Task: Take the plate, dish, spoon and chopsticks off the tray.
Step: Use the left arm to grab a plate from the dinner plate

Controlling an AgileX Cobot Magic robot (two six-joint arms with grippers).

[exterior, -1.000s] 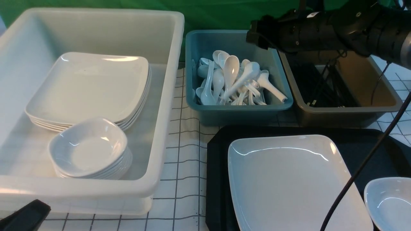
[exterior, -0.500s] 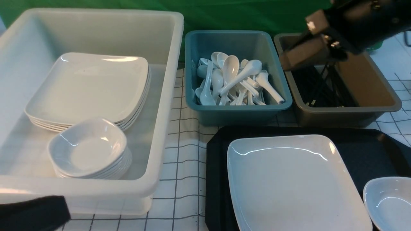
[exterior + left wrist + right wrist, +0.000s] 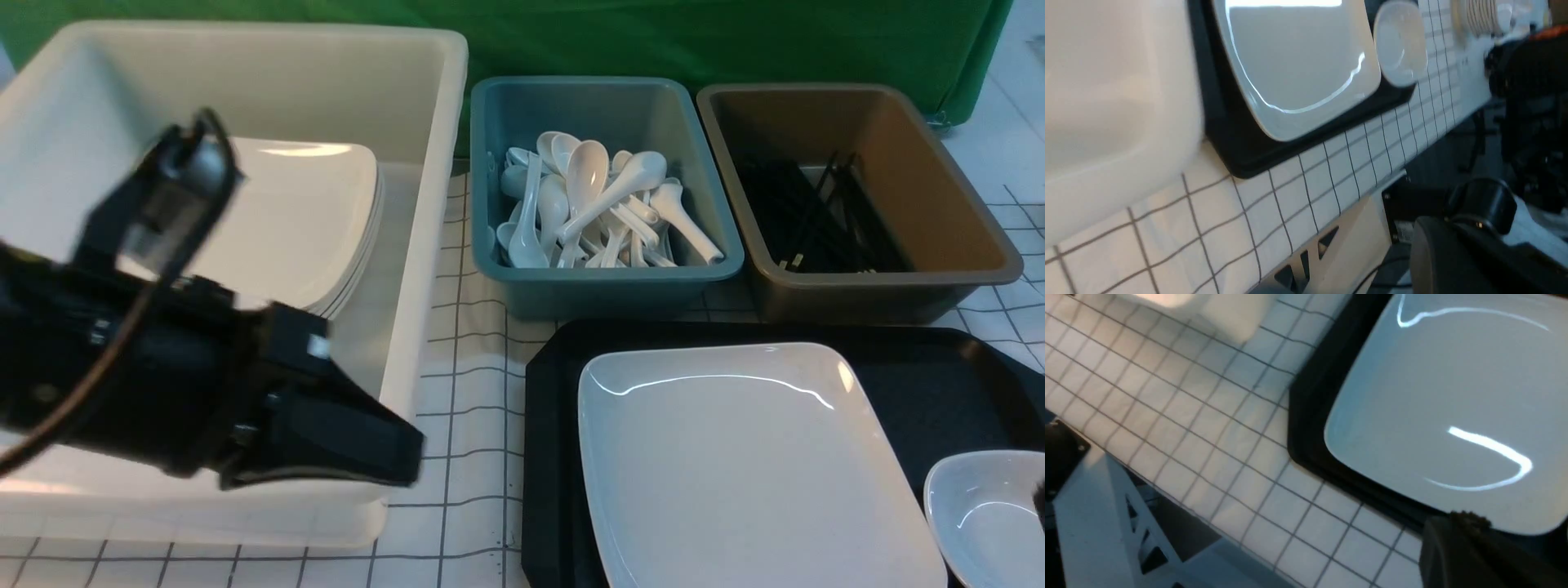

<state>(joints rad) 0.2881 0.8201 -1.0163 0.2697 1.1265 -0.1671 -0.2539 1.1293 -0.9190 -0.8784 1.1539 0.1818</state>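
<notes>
Front view, reference: 12 o'clock is straight ahead from my base.

1. Left claw (image 3: 393,454): the fingers are pressed together into one dark wedge, with nothing between them. The claw is blurred. It hangs at 10 o'clock in front of the near wall of the white tub (image 3: 424,245), with its tip pointing toward 3 o'clock.

2. Right claw (image 3: 1457,539): the fingers are together and carry nothing. In the right wrist view its dark tip shows at a corner of the plate (image 3: 759,465), over the tray rim. I cannot tell whether it touches either one.

3. Tray (image 3: 551,408): this black tray lies on the checked cloth (image 3: 465,367) at 2 o'clock, close to me.
   - The plate lies flat on the tray and covers most of its width.
   - The dish (image 3: 980,514) stands upright at the plate's 4 o'clock, just beside the plate's edge. I cannot tell whether the two are in contact.

4. Teal tub (image 3: 490,163): it stands at 12 o'clock, beyond the tray, and holds a loose heap of white soup spoons (image 3: 588,204). I can pick out single spoons in the heap.

5. Brown tub (image 3: 963,196): it stands at 1 o'clock, just beside the teal tub, and holds black chopsticks (image 3: 808,220) lying on its floor.

6. White tub contents: a stack of square plates (image 3: 326,212) is visible. My left arm covers the near half of the tub.
</notes>
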